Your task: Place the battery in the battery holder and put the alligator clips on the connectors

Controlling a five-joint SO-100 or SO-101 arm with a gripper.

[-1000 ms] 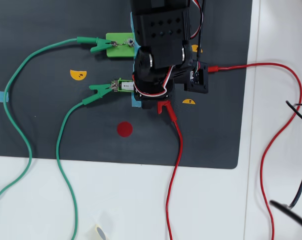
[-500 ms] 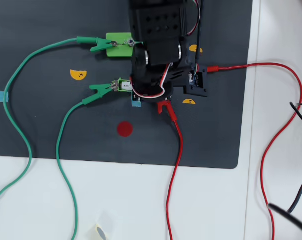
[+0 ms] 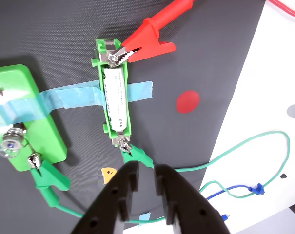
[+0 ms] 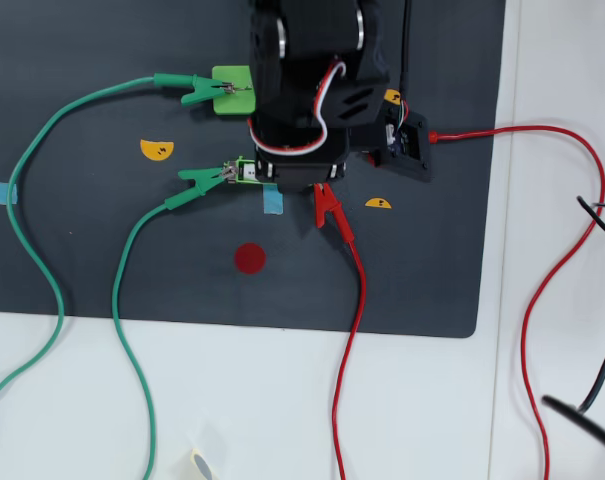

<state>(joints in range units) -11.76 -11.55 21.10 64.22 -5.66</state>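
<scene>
Inside the green battery holder [image 3: 114, 92], a white, dark-printed battery [image 3: 116, 102].

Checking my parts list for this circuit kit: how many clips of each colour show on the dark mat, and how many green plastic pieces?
Red clips: 1 (a second red wire runs behind the arm; its clip is hidden)
Green clips: 2
Green plastic pieces: 2, the battery holder and the plate
Total: 5
</scene>
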